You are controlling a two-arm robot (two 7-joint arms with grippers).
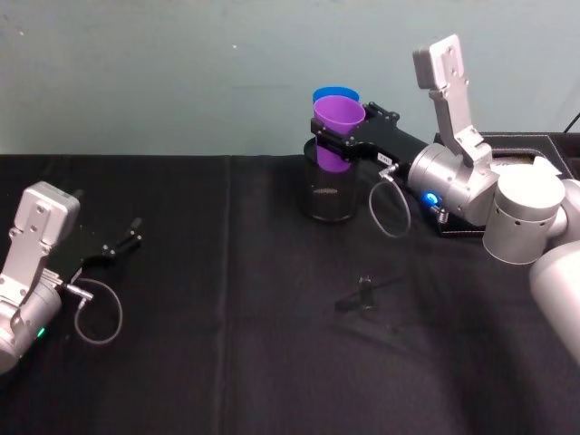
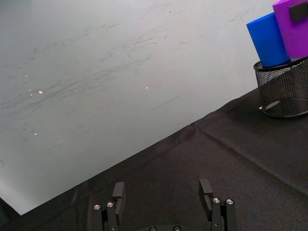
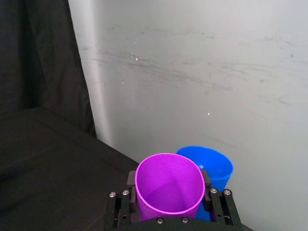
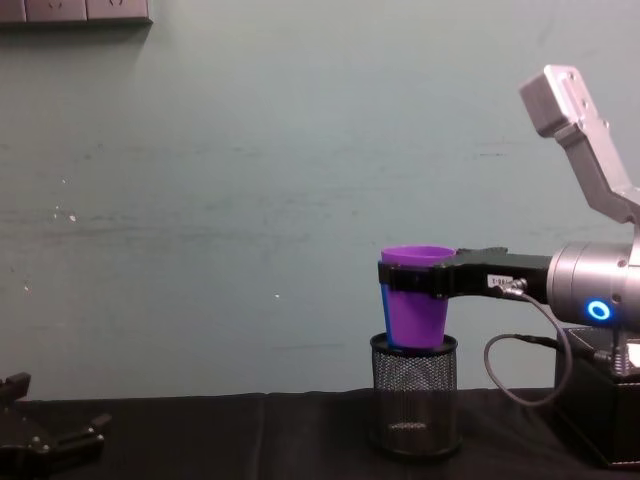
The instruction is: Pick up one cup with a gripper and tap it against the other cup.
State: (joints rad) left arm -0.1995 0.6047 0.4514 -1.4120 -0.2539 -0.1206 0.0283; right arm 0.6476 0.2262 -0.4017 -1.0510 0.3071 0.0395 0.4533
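Pinched in the right claw (image 4: 415,281), whose black fingers press on either side of it just under the rim, the purple cup (image 4: 417,312) is held upright in the air. Its base hangs just in front of the rim of the black mesh pen holder (image 4: 414,396). The blue cup (image 3: 212,166) stands in that holder right behind the purple one, side against side; the two seem to touch. From the claw the silver-grey right arm, with its blue ring light (image 4: 599,310) lit, runs back to the right. The holder stands toward the far edge of the black-clothed counter (image 1: 227,344), near the pale wall. Well apart at the counter's left side, the left claw (image 2: 162,193) sits low with its fingers spread and nothing between them.
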